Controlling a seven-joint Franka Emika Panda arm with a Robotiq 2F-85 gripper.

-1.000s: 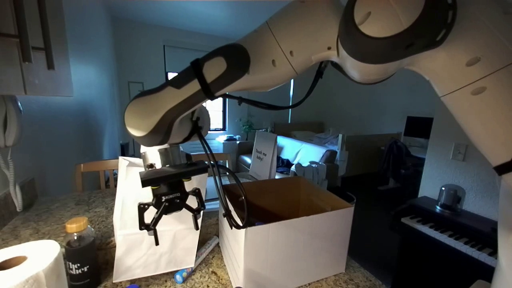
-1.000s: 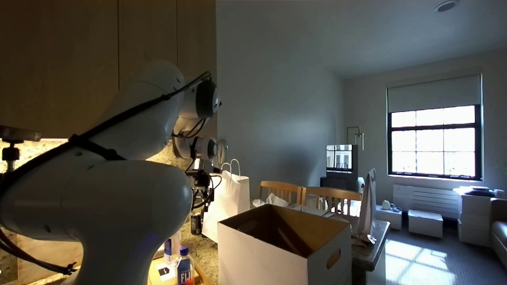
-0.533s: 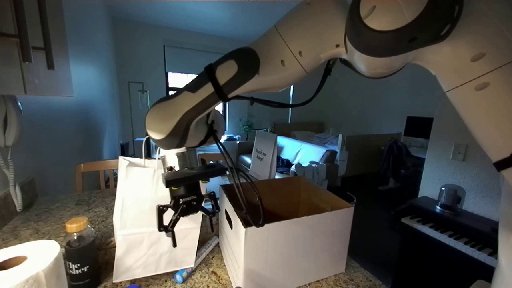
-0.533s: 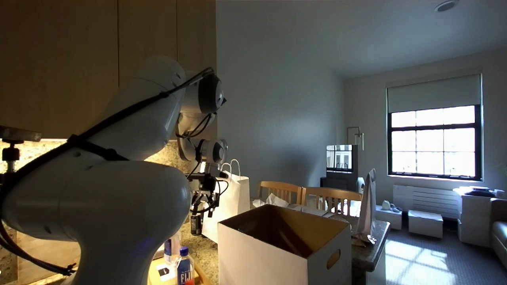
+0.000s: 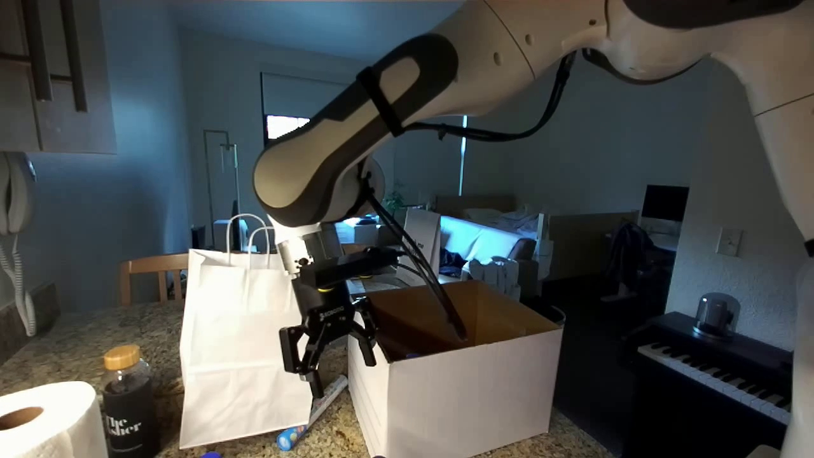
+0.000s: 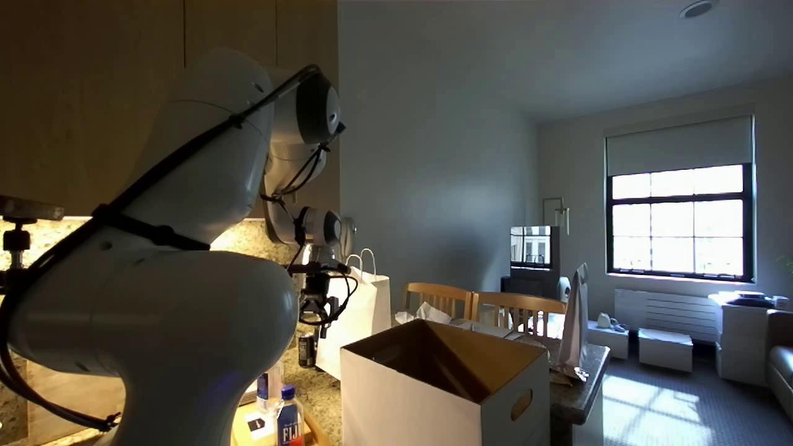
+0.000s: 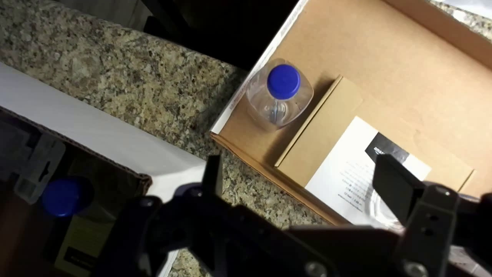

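The tool [image 7: 301, 177] has its two fingers spread well apart with nothing between them, raised above the speckled stone table [image 7: 127, 73]. Seen from the wrist, a shallow cardboard box [image 7: 388, 50] lies below, and in its corner stands a clear bottle [image 7: 280, 102] with a blue cap, upright and apart from the tool. Just beside the bottle, in the same box, a flat carton [image 7: 323, 134] carries a white label [image 7: 342, 173] (most of its print is too blurred to read); one finger partly covers it in this view. Across a strip of table is a tall white box [image 5: 467, 394], open at the top; in the dimness inside it shows another blue cap [image 7: 63, 196]. In an exterior view the tool overlaps the edges of that box and of a white paper bag [image 5: 248, 343], with a printed tube [image 5: 325, 402] lying on the table between them. Farther off stand a dark bottle [image 5: 129, 413] and a paper roll [image 5: 60, 416]. Beyond the table are wooden chairs [image 6: 520, 302] and a bright window [image 6: 678, 220].
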